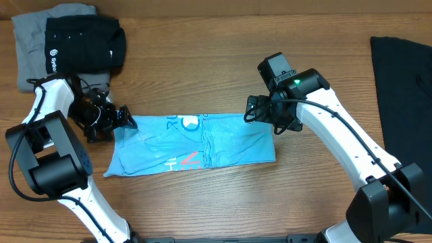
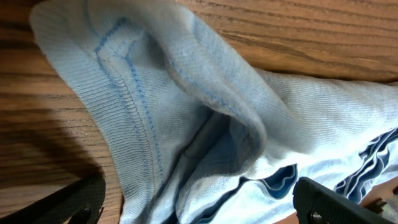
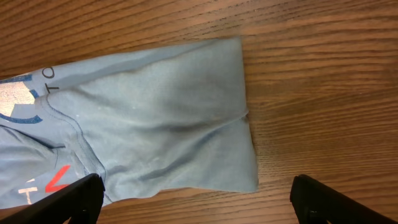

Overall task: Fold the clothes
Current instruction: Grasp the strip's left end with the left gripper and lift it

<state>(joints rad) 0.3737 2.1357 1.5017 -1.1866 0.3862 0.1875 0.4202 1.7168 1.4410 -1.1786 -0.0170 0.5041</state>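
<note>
From overhead, the tabletop (image 1: 223, 61) is brown wood with long straight grain. The light blue T-shirt (image 1: 229, 145) lies on it as a long flat band between the two end effectors. The left end effector (image 1: 127, 120) is at the band's upper left corner and the right end effector (image 1: 255, 113) is at its upper right edge. White and pink letters sit in the middle of the shirt, but I cannot read them. Behind the left end effector a folded grey garment (image 1: 27, 50) carries a black garment (image 1: 84, 40) with a small white logo, too small to read. Well apart from the right end effector, at the table's edge, lies a black cloth (image 1: 405, 88).

In the left wrist view, the left end effector (image 2: 199, 208) has its dark fingers (image 2: 78, 199) spread wide. Between them the light blue T-shirt (image 2: 186, 112) is bunched into a soft fold. The knit is finely ribbed, with a seam of blue stitches and a dark blue wavy print near the fingers. The grained tabletop (image 2: 311, 31) lies beyond.

In the right wrist view, the right end effector (image 3: 199, 208) is also wide, with its fingers (image 3: 74, 199) above the cloth and gripping nothing. Just ahead of it lies the shirt's smooth squared end (image 3: 174, 124), with a soft crease. To the left are a white patch, dark small letters and a pink stroke. The tabletop (image 3: 323, 74) is bare wood.
</note>
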